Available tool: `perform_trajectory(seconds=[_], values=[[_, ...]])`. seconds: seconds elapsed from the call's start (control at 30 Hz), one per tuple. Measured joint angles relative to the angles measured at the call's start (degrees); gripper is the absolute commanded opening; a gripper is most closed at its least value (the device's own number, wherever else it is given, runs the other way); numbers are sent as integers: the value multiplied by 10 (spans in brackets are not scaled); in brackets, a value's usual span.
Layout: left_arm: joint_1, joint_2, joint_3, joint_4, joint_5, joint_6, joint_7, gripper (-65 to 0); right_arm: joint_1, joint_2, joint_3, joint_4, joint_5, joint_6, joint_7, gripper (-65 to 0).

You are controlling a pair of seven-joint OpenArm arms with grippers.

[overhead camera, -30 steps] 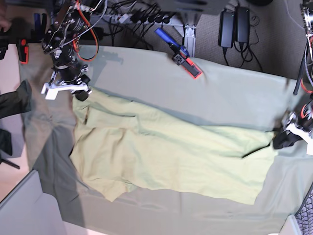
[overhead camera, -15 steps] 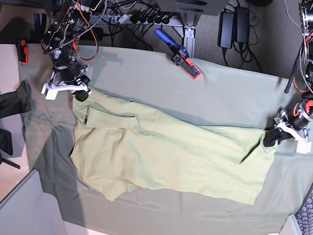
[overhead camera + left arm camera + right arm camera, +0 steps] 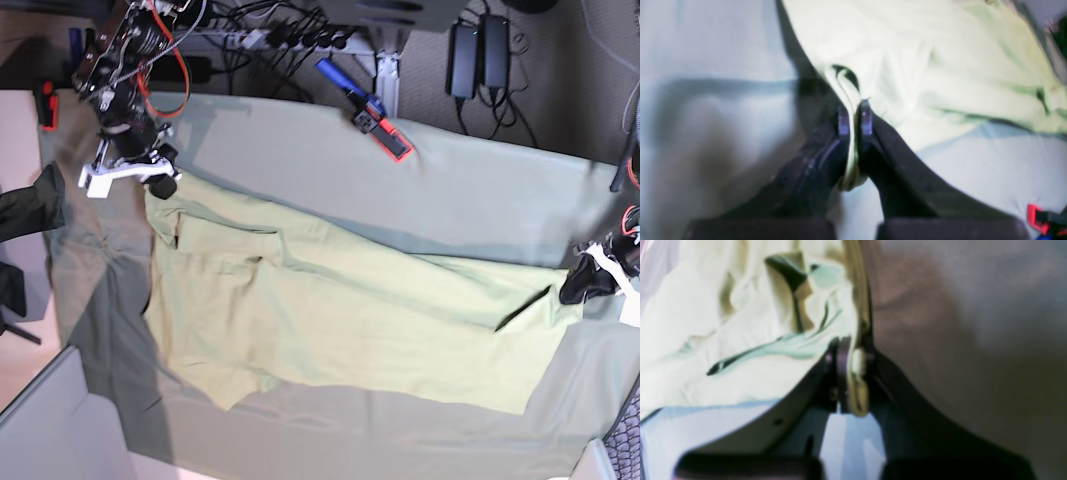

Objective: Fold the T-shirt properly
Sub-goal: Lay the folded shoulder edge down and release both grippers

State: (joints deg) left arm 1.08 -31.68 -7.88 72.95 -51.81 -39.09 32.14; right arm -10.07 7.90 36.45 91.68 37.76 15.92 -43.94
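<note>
The T-shirt (image 3: 340, 320) lies spread lengthwise over the grey-green table cloth (image 3: 480, 190), pale yellow-green and creased. At the right end, my left gripper (image 3: 580, 285) is shut on the shirt's edge. The left wrist view shows a fold of the T-shirt (image 3: 940, 66) pinched between the dark fingers of the left gripper (image 3: 854, 116). At the far left corner my right gripper (image 3: 160, 185) is shut on the shirt too. In the right wrist view a bunched hem of the T-shirt (image 3: 706, 340) sits between the fingers of the right gripper (image 3: 853, 353).
A blue and red-orange tool (image 3: 370, 115) lies on the table cloth at the back. A dark green fabric piece (image 3: 35, 200) hangs off the left edge. Power bricks (image 3: 478, 50) and cables sit behind the table. A grey panel (image 3: 50, 430) stands at the front left.
My left gripper reached in, closed on the shirt's right edge and drew it to the right. My right gripper rose slightly with its corner, stretching the shirt.
</note>
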Motion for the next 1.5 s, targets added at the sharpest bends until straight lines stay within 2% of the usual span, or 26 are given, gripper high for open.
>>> perform_trajectory(seconds=[0.13, 0.33, 0.53, 0.9, 1.3, 1.33, 1.43, 1.5], values=[[30, -27, 1, 38, -32, 0, 16, -650, -25, 16, 0, 23, 17, 8, -9, -650], [70, -49, -1, 49, -56, -1, 32, -650, -83, 30, 0, 64, 28, 10, -16, -650], [111, -61, -41, 50, -133, -2, 86, -650, -137, 38, 13, 131, 45, 13, -18, -650], [195, -67, -61, 112, -149, -2, 96, -650, -173, 48, 32, 163, 46, 14, -22, -650], [205, -67, -61, 118, -151, -2, 94, -650, -193, 48, 32, 164, 31, 14, -17, -650], [205, -67, -61, 118, -151, -2, 94, -595, -193, 48, 32, 164, 31, 14, -17, -639], [205, -68, -61, 118, -146, -2, 94, -424, -193, 48, 32, 163, 7, 14, -13, -402], [205, -68, -61, 118, -117, -2, 88, -359, -193, 49, 32, 163, 0, 14, -10, -286]])
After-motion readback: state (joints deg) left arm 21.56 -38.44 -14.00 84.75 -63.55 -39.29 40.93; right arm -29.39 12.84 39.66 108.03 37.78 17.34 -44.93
